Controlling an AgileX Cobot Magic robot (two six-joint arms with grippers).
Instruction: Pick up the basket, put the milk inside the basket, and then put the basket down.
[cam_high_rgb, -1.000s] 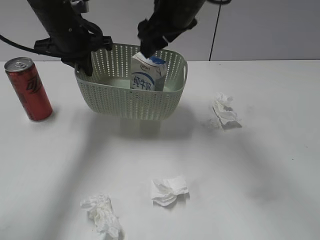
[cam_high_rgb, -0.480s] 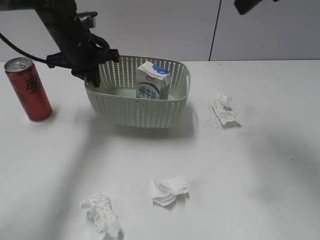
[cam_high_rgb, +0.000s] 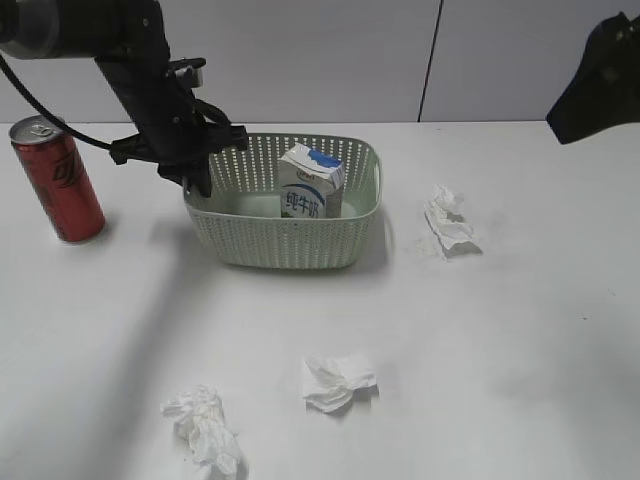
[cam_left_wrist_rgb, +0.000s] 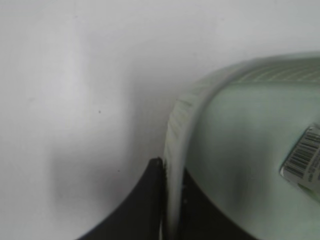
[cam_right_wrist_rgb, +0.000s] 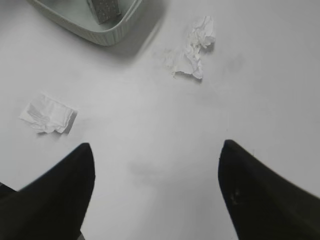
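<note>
From across the room, the pale green basket (cam_high_rgb: 290, 225) sits on the white table (cam_high_rgb: 500, 340) with the milk carton (cam_high_rgb: 311, 182) standing upright inside it, toward its front wall. The left gripper (cam_high_rgb: 196, 165) comes down at a slant from the upper left and pinches the basket's left rim, one finger inside and one outside. Well left of the basket stands a red soda can (cam_high_rgb: 58, 180). A crumpled tissue (cam_high_rgb: 448, 222) lies to the basket's right, another tissue wad (cam_high_rgb: 338, 381) in front of it, and a third wad (cam_high_rgb: 205, 428) front-left. The right arm is only a dark shape at the upper right edge, far from the basket; its fingers cannot be made out here.

The left wrist camera shows what the room view cannot: the basket's curved rim (cam_left_wrist_rgb: 176, 150) passes straight between the two dark fingers (cam_left_wrist_rgb: 145, 195), clamped tight. A barcode on the milk (cam_left_wrist_rgb: 304, 160) shows at the right edge.

The right wrist camera looks down from high up. The right gripper (cam_right_wrist_rgb: 155, 192) has its two dark fingers spread wide, holding nothing. A corner of the basket (cam_right_wrist_rgb: 107, 31) with the carton's base (cam_right_wrist_rgb: 102, 9) lies at the top left; the tissue to its right (cam_right_wrist_rgb: 190, 50) and the wad in front of it (cam_right_wrist_rgb: 47, 115) rest on the table.
</note>
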